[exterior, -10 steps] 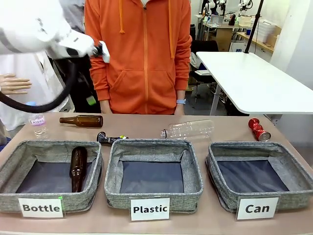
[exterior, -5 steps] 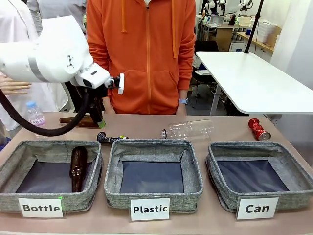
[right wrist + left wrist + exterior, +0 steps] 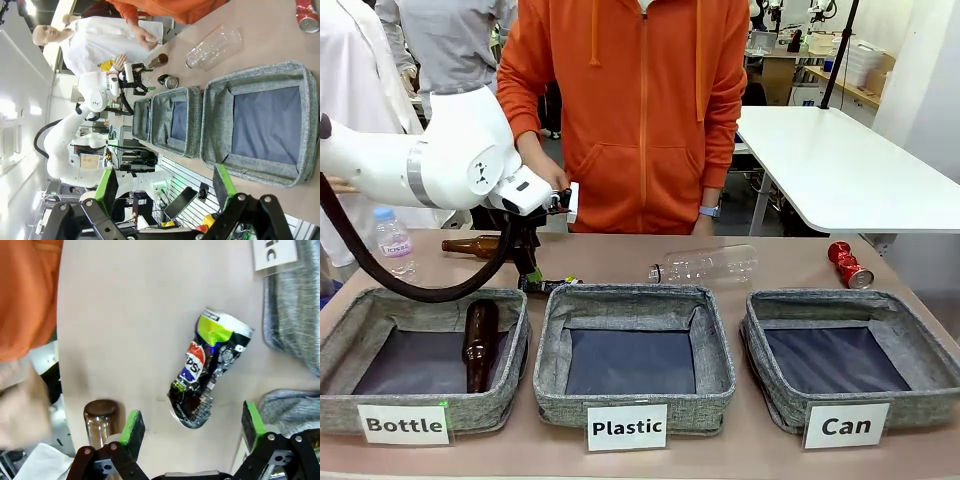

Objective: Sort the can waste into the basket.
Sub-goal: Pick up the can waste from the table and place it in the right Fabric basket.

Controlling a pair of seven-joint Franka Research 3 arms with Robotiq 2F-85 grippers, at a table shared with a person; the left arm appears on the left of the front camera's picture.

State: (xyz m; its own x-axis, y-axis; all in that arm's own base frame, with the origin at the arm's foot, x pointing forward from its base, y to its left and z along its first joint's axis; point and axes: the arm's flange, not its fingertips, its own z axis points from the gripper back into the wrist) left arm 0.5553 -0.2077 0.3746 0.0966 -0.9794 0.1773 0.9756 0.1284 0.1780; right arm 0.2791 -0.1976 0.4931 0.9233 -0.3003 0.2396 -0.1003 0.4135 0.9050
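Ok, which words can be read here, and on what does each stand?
"Bottle": left card, on left basket.
"Plastic": middle card, on middle basket.
"Can": right card, on right basket.
Print on black can: too blurred.
Label on small bottle: too small.

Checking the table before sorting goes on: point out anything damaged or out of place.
Both cans are crushed and lie outside the Can basket: the black can, dented and twisted, by the Plastic basket's far rim, the red can behind the Can basket. A clear plastic bottle also lies on its side.
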